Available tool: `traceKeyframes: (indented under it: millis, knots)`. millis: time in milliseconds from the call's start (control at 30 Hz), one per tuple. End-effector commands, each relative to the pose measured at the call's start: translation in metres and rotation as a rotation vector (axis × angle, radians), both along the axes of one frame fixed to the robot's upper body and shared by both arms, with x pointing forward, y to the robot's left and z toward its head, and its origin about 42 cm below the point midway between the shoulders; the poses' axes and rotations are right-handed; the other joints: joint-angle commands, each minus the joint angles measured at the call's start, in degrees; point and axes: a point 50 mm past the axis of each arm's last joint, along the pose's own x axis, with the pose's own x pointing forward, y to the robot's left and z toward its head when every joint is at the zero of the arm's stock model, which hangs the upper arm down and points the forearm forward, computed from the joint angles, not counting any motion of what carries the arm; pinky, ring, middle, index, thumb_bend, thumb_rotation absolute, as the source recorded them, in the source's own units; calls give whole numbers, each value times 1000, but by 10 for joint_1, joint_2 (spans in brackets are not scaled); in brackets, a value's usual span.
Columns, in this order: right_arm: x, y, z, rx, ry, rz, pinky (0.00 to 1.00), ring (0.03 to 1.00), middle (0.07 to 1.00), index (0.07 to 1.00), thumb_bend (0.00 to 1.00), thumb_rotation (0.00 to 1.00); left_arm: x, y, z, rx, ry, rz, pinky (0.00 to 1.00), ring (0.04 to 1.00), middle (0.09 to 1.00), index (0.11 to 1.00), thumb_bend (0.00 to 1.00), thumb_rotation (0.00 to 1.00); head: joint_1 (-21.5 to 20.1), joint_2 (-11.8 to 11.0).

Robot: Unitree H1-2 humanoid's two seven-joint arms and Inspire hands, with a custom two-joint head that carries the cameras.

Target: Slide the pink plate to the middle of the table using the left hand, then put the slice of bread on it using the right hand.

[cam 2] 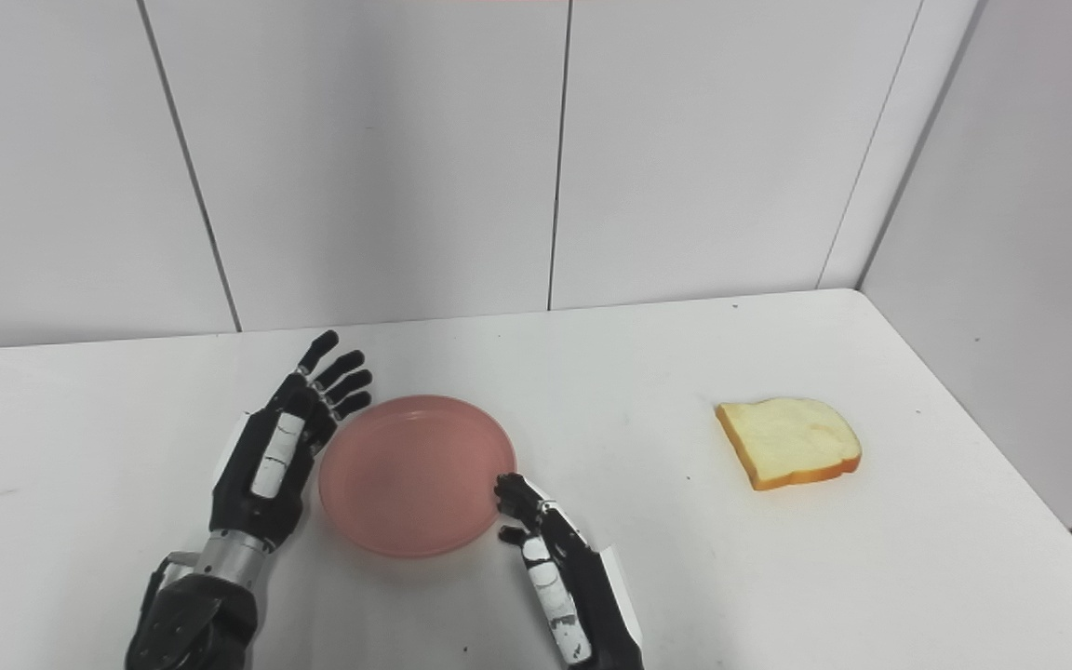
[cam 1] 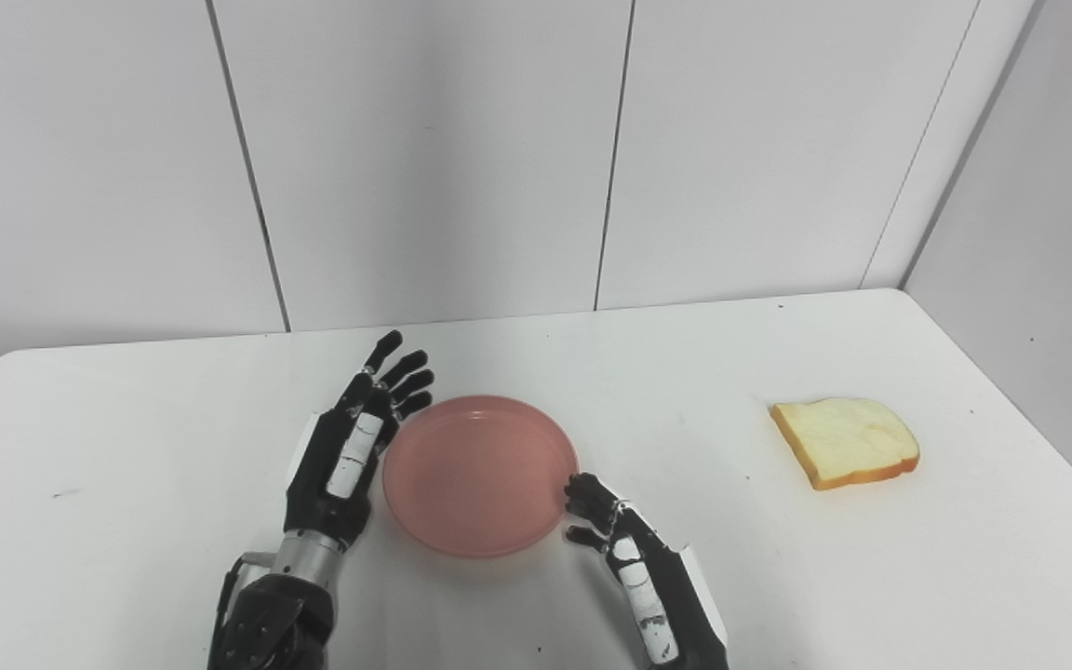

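1. Left hand (cam 1: pixel 350 447): standing edge-on at the left rim of the pink plate, fingers (cam 1: pixel 403 370) straight and spread, pointing away toward the wall. Holds nothing. Palm side is right at the plate rim; can't tell if it actually touches.
2. Pink plate (cam 1: pixel 480 475): flat on the white table (cam 1: pixel 173 447), empty, at about table centre, sitting between the two hands.
3. Right hand (cam 1: pixel 624 549): low at the plate's near-right rim, fingers curled inward, fingertips (cam 1: pixel 581 493) at the rim. Looks like contact, not a grasp; can't confirm.
4. Slice of bread (cam 1: pixel 845 441): flat on the table far right, well apart from plate and both hands, crust edge facing the near side.
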Motion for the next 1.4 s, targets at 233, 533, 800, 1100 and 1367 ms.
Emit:
traceKeyframes:
  millis: [233, 533, 800, 1100, 1367]
  knots:
    - [-23, 10, -18, 42, 94, -14, 802, 855, 851, 825, 747, 1000, 23, -2, 15, -22, -46, 108, 870, 881, 884, 855, 832, 751, 1, 0]
    - [-23, 10, -18, 39, 96, -12, 798, 854, 854, 828, 743, 1000, 22, -4, 14, -7, -51, 147, 920, 905, 912, 880, 807, 765, 1, 1]
    - [-23, 10, -18, 38, 94, -9, 793, 853, 854, 829, 736, 1000, 28, -5, 25, -8, 23, 82, 956, 944, 955, 944, 865, 793, 1, 1]
    - [-23, 12, -16, 34, 95, -11, 798, 854, 854, 825, 735, 1000, 37, -10, 37, 44, 98, 59, 936, 945, 984, 967, 884, 799, -1, 2]
    - [-24, 12, -15, 46, 97, -9, 806, 858, 856, 824, 739, 1000, 40, -10, 41, 42, 130, 52, 944, 960, 990, 972, 879, 797, -2, 5]
